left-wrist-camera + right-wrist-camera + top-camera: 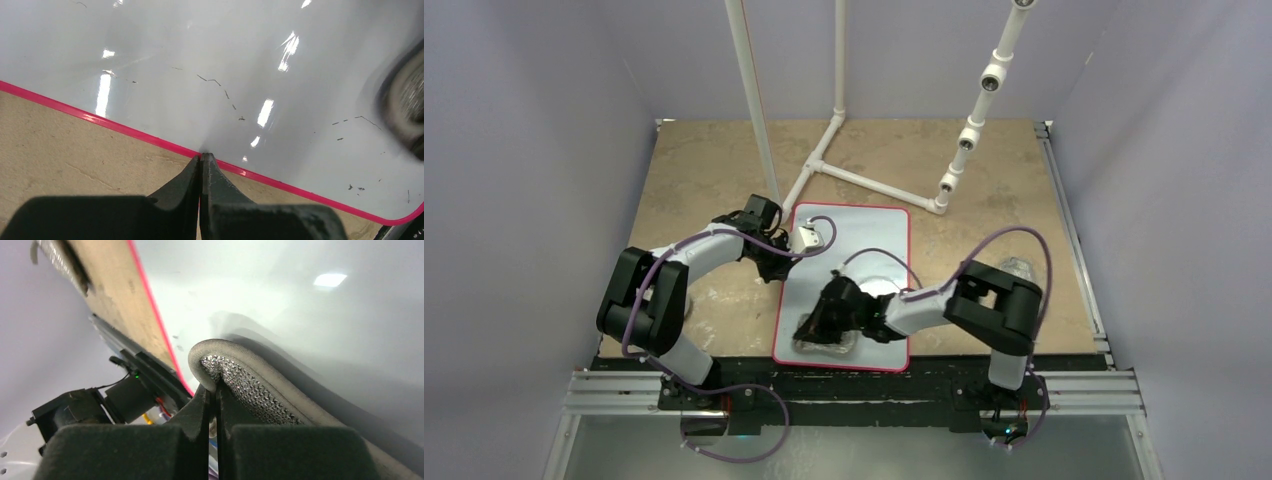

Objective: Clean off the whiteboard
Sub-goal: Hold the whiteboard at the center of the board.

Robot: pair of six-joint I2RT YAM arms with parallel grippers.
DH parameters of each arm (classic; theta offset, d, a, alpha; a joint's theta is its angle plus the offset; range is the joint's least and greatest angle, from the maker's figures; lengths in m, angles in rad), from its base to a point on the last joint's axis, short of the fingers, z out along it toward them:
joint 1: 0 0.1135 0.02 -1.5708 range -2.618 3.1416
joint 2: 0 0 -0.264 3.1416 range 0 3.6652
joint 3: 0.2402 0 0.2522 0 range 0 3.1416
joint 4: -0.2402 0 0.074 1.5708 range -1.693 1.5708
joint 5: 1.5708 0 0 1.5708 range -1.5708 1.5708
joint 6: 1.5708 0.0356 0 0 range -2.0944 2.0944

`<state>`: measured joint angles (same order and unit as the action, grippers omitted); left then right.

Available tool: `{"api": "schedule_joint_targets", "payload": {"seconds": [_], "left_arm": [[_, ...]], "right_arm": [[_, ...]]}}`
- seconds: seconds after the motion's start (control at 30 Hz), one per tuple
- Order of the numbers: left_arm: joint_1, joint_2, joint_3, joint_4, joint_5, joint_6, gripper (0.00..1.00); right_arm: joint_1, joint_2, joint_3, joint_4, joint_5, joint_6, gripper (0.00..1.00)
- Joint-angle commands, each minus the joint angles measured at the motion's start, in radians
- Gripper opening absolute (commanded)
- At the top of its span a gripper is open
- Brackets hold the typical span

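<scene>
The whiteboard (864, 230), glossy white with a thin red border, lies flat in the middle of the table. Faint black specks (215, 81) dot the whiteboard (200, 40) in the left wrist view. My left gripper (788, 262) is shut with nothing in it, and its tips (201, 156) sit on the board's red left border. My right gripper (819, 326) is over the board's near left corner. It (215, 386) is shut on the rim of a grey pad with a silvery mesh face (250, 385), which lies against the whiteboard (310, 310). The pad (829, 343) shows under the gripper.
A white pipe frame (864, 180) lies on the tan table (714, 160) just behind the board, with upright pipes (752, 90) rising from it. A small silvery thing (1021, 267) sits behind the right arm's elbow. A metal rail (1074, 240) runs along the right edge.
</scene>
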<state>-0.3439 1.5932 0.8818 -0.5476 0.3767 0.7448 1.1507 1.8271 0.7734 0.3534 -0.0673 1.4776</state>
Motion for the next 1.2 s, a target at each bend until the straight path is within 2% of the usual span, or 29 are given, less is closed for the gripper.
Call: {"api": "schedule_joint_targets", "payload": {"seconds": [0.0, 0.07, 0.2, 0.33, 0.43, 0.57, 0.63, 0.73, 0.8, 0.87, 1.07, 1.17], "left_arm": [[0.005, 0.067, -0.062, -0.084, -0.142, 0.029, 0.0], [0.005, 0.074, -0.063, -0.081, -0.138, 0.026, 0.0], [0.005, 0.077, -0.063, -0.079, -0.14, 0.025, 0.0], [0.005, 0.073, -0.059, -0.083, -0.145, 0.028, 0.0], [0.005, 0.069, -0.062, -0.084, -0.146, 0.03, 0.0], [0.005, 0.065, -0.067, -0.079, -0.149, 0.034, 0.0], [0.005, 0.068, -0.069, -0.078, -0.153, 0.035, 0.0], [0.005, 0.07, -0.067, -0.074, -0.148, 0.03, 0.0], [0.005, 0.071, -0.068, -0.073, -0.146, 0.024, 0.0], [0.005, 0.075, -0.066, -0.074, -0.145, 0.022, 0.0], [0.005, 0.081, -0.051, -0.087, -0.149, 0.013, 0.0], [0.005, 0.073, -0.053, -0.091, -0.155, 0.009, 0.0]], "right_arm": [[-0.029, -0.152, -0.186, -0.185, 0.193, 0.059, 0.0], [-0.027, -0.139, -0.138, -0.153, 0.235, 0.011, 0.0], [0.012, 0.08, 0.166, -0.256, 0.18, -0.11, 0.0], [0.064, 0.226, 0.345, -0.26, 0.129, -0.15, 0.0], [0.072, 0.203, 0.291, -0.26, 0.093, -0.138, 0.0], [0.064, 0.01, 0.01, -0.204, 0.071, -0.111, 0.0], [0.061, -0.062, -0.098, -0.25, 0.074, -0.121, 0.0], [0.062, -0.153, -0.176, -0.308, 0.136, -0.12, 0.0], [0.064, -0.166, -0.155, -0.282, 0.175, -0.143, 0.0], [0.076, -0.111, -0.067, -0.267, 0.163, -0.184, 0.0], [0.145, 0.148, 0.335, -0.304, 0.113, -0.319, 0.0], [0.163, 0.17, 0.37, -0.308, 0.108, -0.307, 0.0]]}}
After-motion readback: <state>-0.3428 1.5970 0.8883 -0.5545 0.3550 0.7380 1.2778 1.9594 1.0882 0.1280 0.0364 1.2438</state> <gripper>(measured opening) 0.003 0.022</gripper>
